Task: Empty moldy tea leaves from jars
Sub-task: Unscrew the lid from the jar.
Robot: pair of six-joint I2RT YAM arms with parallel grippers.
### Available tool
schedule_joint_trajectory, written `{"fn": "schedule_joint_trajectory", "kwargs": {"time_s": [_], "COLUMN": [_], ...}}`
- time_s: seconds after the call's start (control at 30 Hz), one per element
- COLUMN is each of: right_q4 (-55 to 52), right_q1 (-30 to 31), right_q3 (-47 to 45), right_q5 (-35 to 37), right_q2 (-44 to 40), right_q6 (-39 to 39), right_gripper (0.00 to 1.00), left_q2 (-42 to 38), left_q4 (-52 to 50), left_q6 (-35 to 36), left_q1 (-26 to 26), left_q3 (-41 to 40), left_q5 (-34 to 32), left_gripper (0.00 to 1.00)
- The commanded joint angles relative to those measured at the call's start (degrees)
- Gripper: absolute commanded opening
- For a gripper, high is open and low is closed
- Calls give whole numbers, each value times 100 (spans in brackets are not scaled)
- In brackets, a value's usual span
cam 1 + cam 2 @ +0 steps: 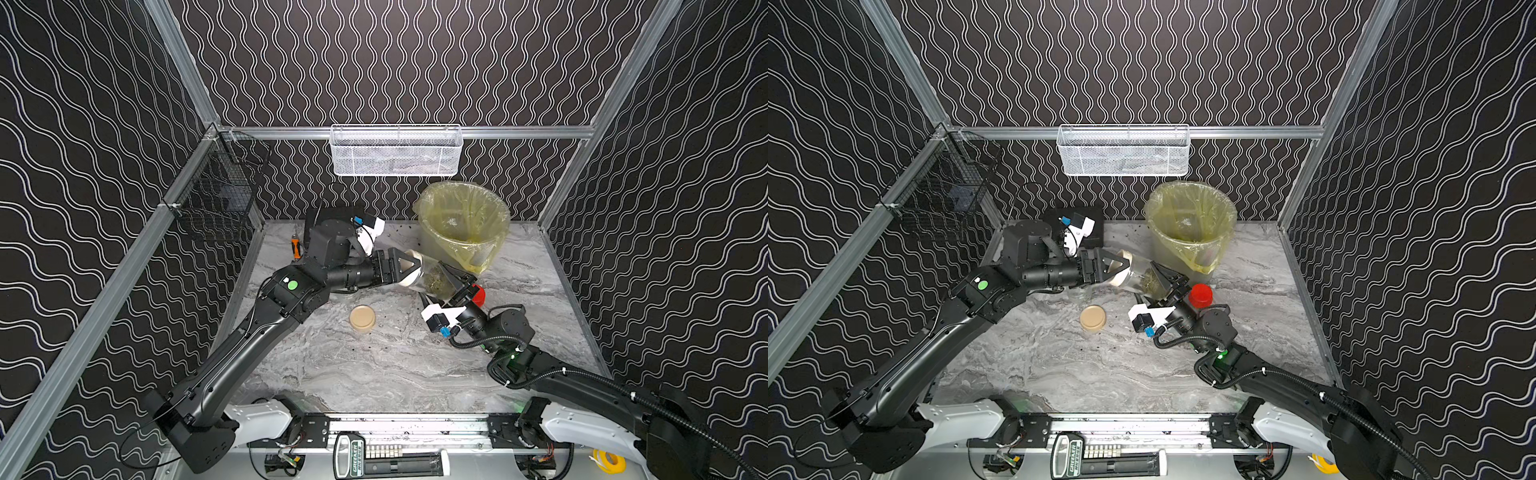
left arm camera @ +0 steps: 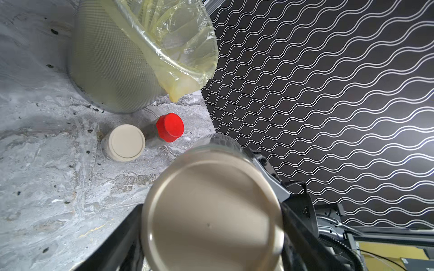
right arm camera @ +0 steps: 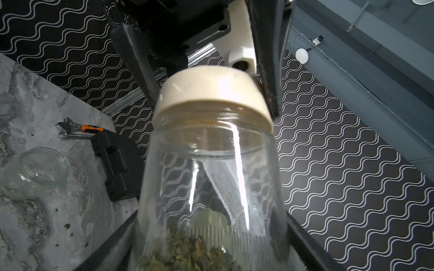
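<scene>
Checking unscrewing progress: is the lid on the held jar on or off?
On. The cream lid caps the jar, tea leaves inside.

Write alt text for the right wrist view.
A clear glass jar, tea leaves at its base, fills the frame, held by the right gripper, the left gripper flanking its cream lid. An empty, lidless jar rests on the table.

Half-legible "GRE…" label (image 1: pixel 354 455) on front device (image 1: pixel 341 457)
</scene>
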Motion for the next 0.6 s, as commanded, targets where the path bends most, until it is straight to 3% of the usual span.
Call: {"fn": "schedule_joint_trajectory", "kwargs": {"time_s": [0.0, 0.17, 0.37, 0.57], "right_q4": [688, 650, 788, 712], "right_q1": [27, 75, 178, 192], "right_q3": [-55, -110, -203, -78], "right_q5": [623, 652, 701, 711], "right_q2": [31, -5, 44, -330], "right_q6": [-369, -342, -383, 903], "right_gripper": [32, 32, 32, 32], "left_q2": [-19, -22, -43, -167], "left_q4": [55, -385, -356, -373], "left_q6": [-120, 27, -6, 439], "left_q1": [1, 7, 18, 17], "left_q3": [110, 334, 340, 274], "left_q5": [-244, -751, -719, -1153], "left_gripper": [49, 46, 46, 44]}}
